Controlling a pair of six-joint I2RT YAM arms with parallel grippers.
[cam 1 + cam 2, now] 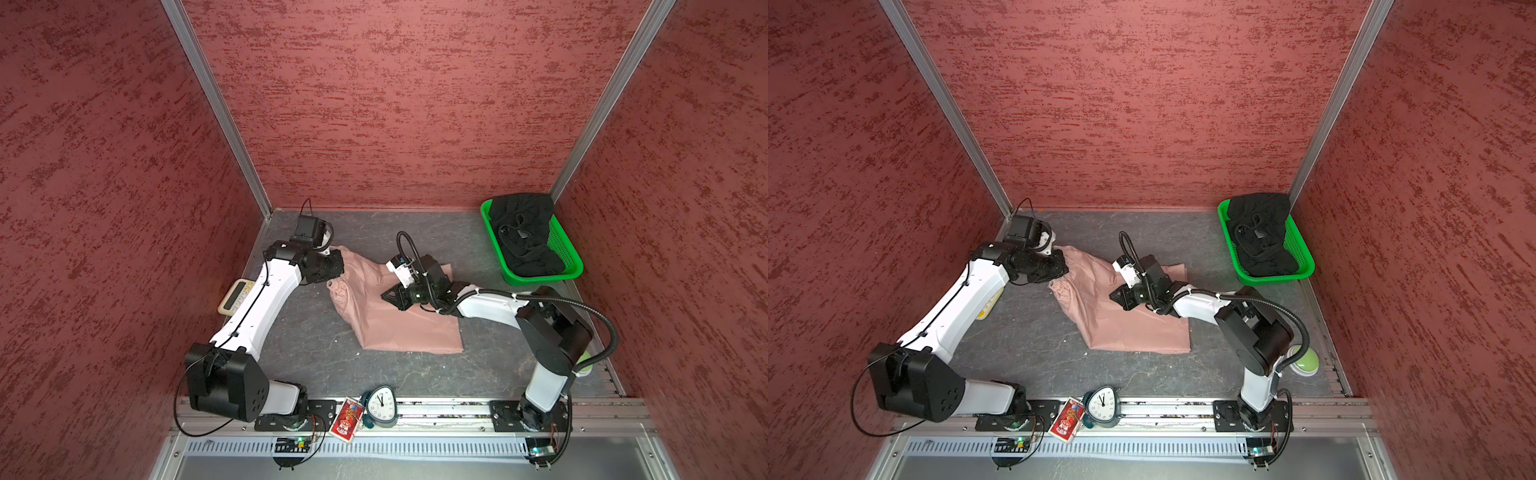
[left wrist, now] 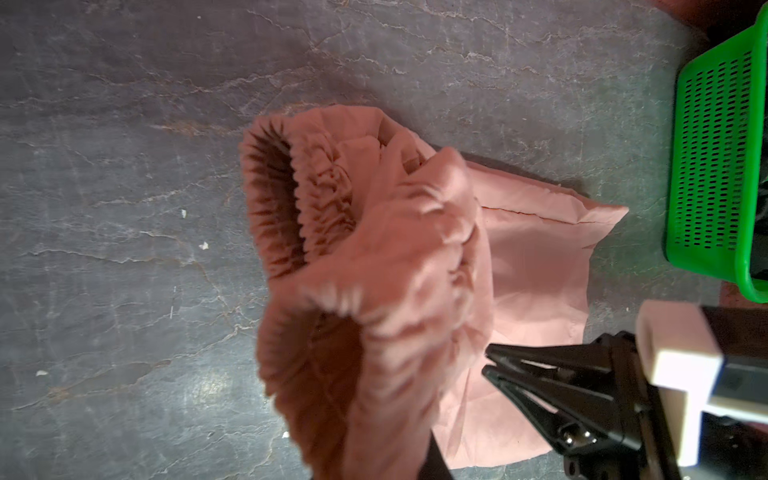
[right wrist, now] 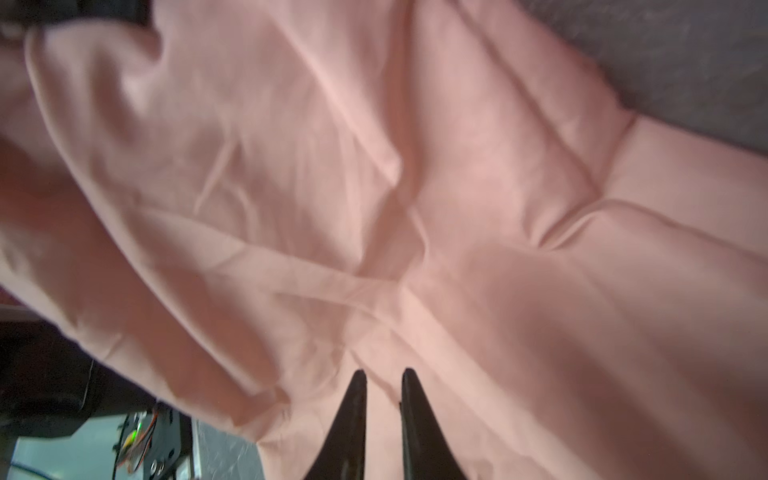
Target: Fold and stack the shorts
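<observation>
a grey stone-patterned table (image 1: 415,232), boxed in by mottled red walls (image 1: 374,104), is seen in both top views. the left arm (image 1: 266,303) is stretched from the front rail (image 1: 440,409) to the far left corner, its wrist turned inward; the right arm (image 1: 490,307) is raised from its base, folded at the elbow and laid low toward the middle. the pink shorts (image 1: 399,324) are spread at the table's centre, the gathered waistband (image 2: 324,195) lifted at the far left, where the left gripper (image 1: 334,268) is clamped on it, fingers hidden by cloth. the black shorts (image 1: 523,237) are heaped in a green basket (image 1: 540,277) at the far right corner. the right gripper (image 3: 383,376) is held just over the pink cloth, tips narrowly apart. numerals are legible on a clock (image 1: 382,406) at the front rail; print on a red card (image 1: 347,417) beside it is too small to read.
</observation>
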